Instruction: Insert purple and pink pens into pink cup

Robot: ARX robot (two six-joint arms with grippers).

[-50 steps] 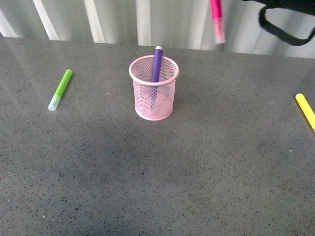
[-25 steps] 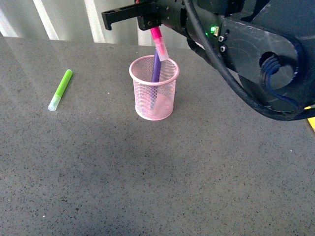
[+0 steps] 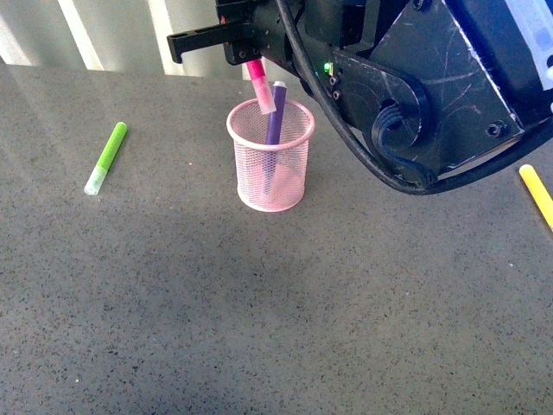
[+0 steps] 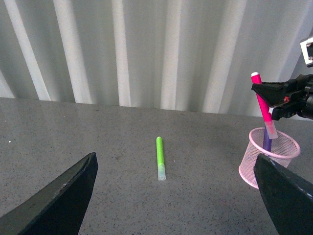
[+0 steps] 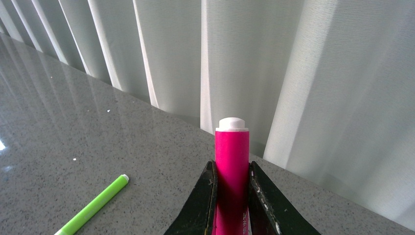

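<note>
The pink cup (image 3: 251, 186), a light-pink mesh holder, stands at the table's middle back. The purple pen (image 3: 275, 117) leans inside it, top end above the rim. My right gripper (image 3: 242, 54) is shut on the pink pen (image 3: 258, 85), which hangs tilted with its clear cap at the cup's mouth, beside the purple pen. The right wrist view shows the pink pen (image 5: 231, 161) clamped between the fingers (image 5: 205, 196). The left wrist view shows the cup (image 4: 254, 171), both pens, and my open left gripper (image 4: 178, 200) low over the table, holding nothing.
A lime green marker (image 3: 107, 156) lies on the table left of the cup, also in the left wrist view (image 4: 160, 156). A yellow marker (image 3: 537, 194) lies at the right edge. A ribbed white wall runs behind the table. My right arm (image 3: 415, 78) fills the upper right.
My right arm has come in from the upper right, carrying the pink pen left and down. Its cap has moved from high right of the cup to the cup's mouth.
</note>
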